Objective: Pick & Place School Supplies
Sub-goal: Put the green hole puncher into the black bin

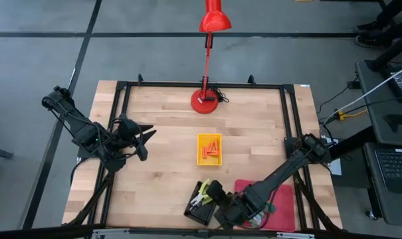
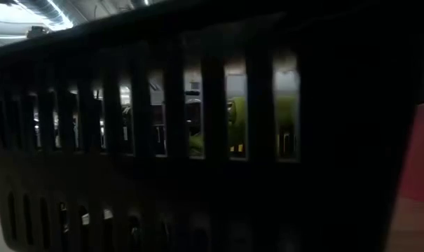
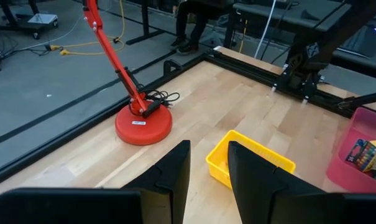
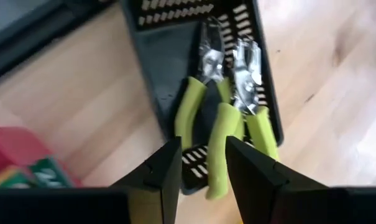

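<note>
Right wrist view: pliers [image 4: 228,93], frame centre, in black tray [image 4: 156,56]; rigid, light; grasp yellow-green handles. Right gripper [image 4: 203,165] open, empty, above. Left gripper [image 3: 207,171] open, idle.

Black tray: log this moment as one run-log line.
black tray: holds two pliers | right claw: open, above pliers | left claw: open, waiting left of yellow tray | orange sticks: in yellow tray
</note>
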Motion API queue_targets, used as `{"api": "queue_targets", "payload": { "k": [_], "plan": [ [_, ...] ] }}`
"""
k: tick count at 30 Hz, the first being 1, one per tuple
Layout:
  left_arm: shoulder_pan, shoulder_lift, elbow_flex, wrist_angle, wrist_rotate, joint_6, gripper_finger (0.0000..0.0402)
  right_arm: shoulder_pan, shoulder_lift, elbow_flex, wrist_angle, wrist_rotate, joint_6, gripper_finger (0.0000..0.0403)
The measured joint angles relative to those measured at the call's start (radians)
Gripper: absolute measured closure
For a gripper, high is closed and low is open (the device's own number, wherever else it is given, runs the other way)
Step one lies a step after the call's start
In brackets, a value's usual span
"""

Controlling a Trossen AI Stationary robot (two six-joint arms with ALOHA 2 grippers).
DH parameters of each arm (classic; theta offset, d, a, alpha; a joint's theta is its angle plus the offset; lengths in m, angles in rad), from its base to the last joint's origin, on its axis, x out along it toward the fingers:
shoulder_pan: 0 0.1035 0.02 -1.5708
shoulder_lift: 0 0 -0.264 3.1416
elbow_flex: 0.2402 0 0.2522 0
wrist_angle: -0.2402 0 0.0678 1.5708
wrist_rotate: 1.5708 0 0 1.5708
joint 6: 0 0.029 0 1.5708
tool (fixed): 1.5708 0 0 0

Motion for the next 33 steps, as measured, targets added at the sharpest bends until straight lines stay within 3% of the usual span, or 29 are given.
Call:
{"api": "queue_targets", "payload": {
  "k": [9, 20, 33],
  "plan": [
    [0.0, 0.0, 0.0, 0.0, -0.039, 0.001, 0.0298, -0.003, 0.006, -0.004, 0.079, 0.004, 0.026, 0.0279],
    [0.0, 0.0, 0.0, 0.007, -0.037, -0.026, 0.0298, -0.092, 0.079, -0.008, 0.11, 0.106, 0.022, 0.0327],
    [0.0, 0.0, 0.0, 0.009, -0.023, -0.025, 0.0298, -0.107, 0.079, -0.008, 0.128, 0.042, 0.051, 0.0365]
  ]
}}
